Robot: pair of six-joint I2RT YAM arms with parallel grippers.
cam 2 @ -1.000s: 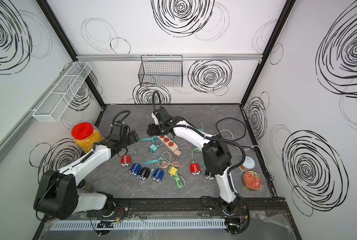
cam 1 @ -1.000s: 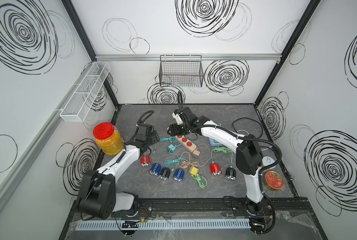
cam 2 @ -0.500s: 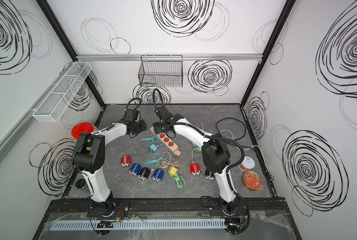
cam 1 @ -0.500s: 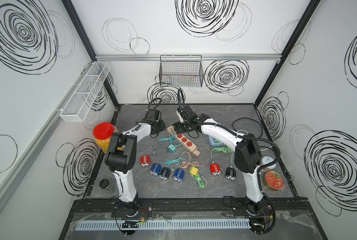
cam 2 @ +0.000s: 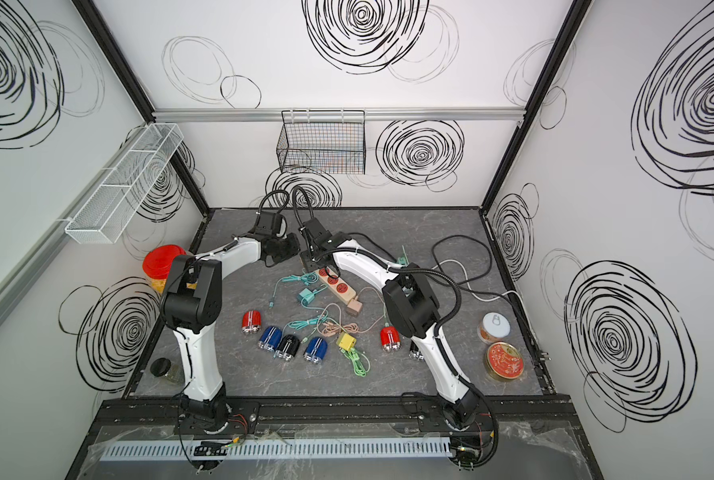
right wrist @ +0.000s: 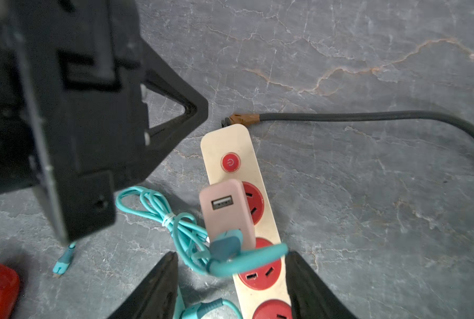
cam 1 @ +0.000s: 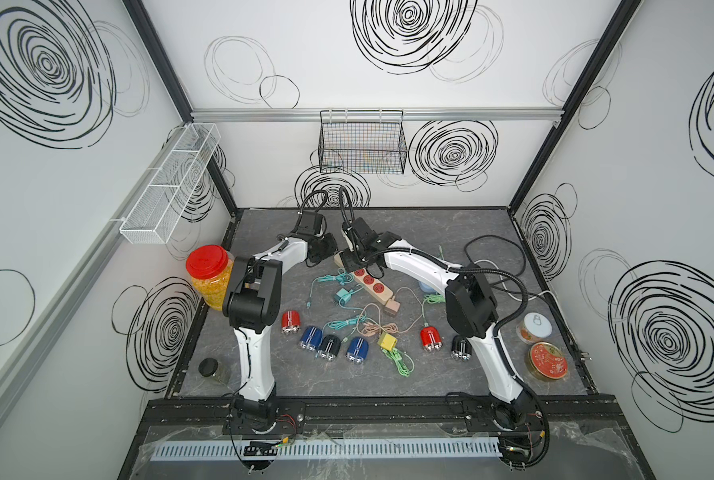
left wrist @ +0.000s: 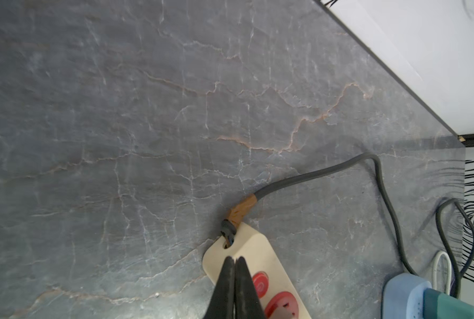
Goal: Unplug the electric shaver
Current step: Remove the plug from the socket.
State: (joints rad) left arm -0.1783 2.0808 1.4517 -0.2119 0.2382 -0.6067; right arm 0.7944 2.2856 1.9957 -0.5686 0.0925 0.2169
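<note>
Up at the far middle of the table (cam 1: 430, 232), both arms meet over the power strip (cam 1: 373, 286), whose long axis runs from far left to near right. We see the left gripper (left wrist: 234, 259) pinched fully closed on nothing, its tips over the strip's far end by the red switch (right wrist: 230, 162); whether they press down we cannot tell. The right gripper (right wrist: 231, 254) stands wide, one finger either side of the strip, and the pink adapter (right wrist: 224, 212) sits plugged in just ahead of that gap, with the teal lead (right wrist: 153, 204) bunched on its left. So the right arm is the nearer one, and we judge the pull should go straight up off the strip's face while the left arm steadies it. The shavers lie well nearer us in a loose row. The red shaver (cam 1: 291, 323) is closest to the lead's loose end, though apart from it. Which shaver belongs to this plug we cannot say.
</note>
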